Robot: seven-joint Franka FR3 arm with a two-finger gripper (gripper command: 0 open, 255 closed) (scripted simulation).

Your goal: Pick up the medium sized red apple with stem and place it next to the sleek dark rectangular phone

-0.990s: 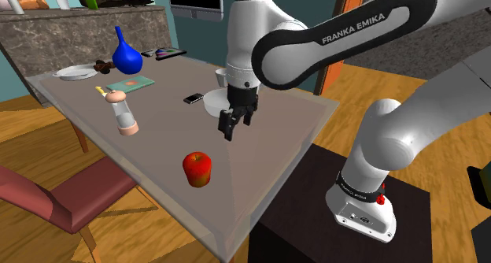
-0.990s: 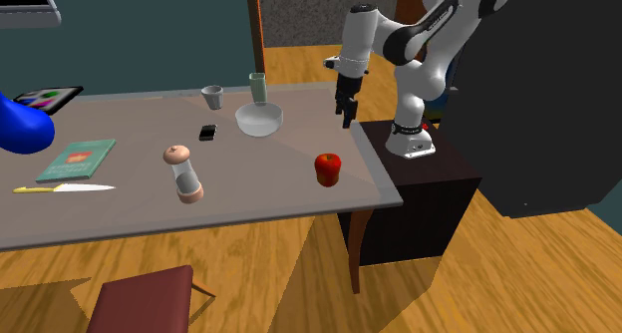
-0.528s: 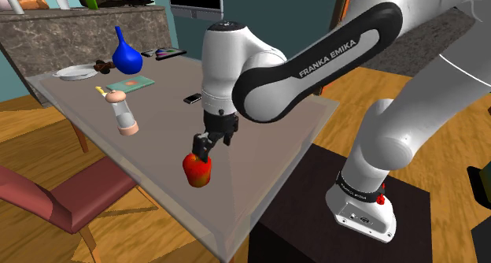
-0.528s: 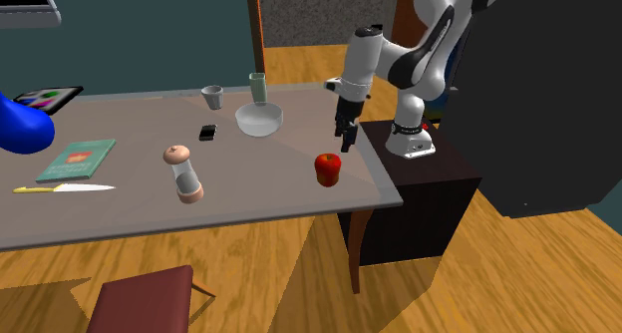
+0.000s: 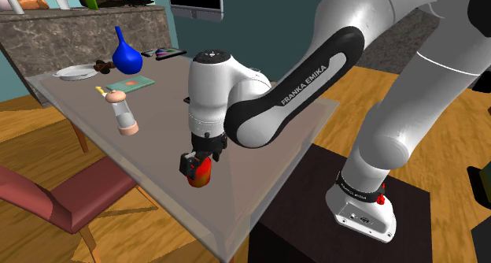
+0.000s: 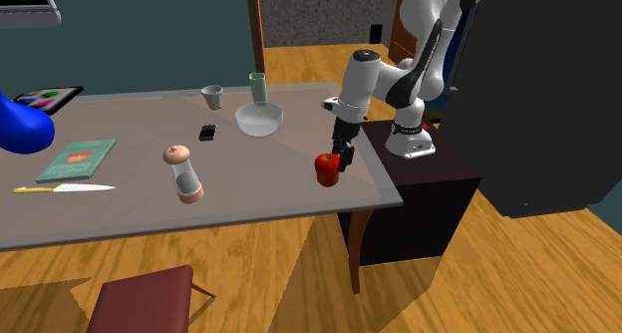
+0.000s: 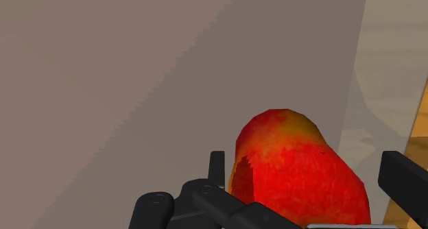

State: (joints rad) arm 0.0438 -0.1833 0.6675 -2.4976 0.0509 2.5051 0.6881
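Grey worktop (image 5: pixel 157 135): tool (image 7: pixel 311 163) spread astride the apple (image 6: pixel 326 168), not pinching yet. Next: close, lift, carry beside the phone (image 5: pixel 193 99).

Apple (image 7: pixel 295 173): skin was mottled red to yellow, matt, blotchy. Tool (image 7: pixel 308 183): plain matt black. Arm (image 5: pixel 211 88): white shell looked smooth and glossy. Surface (image 5: pixel 157 135): grey-brown, smooth, matt. Floor (image 6: pixel 299 271): orange wood planks with visible grain. Bowl (image 6: pixel 259 120), far side: looked clear, glassy. Blue vase (image 5: pixel 126 57), far left: glossy.
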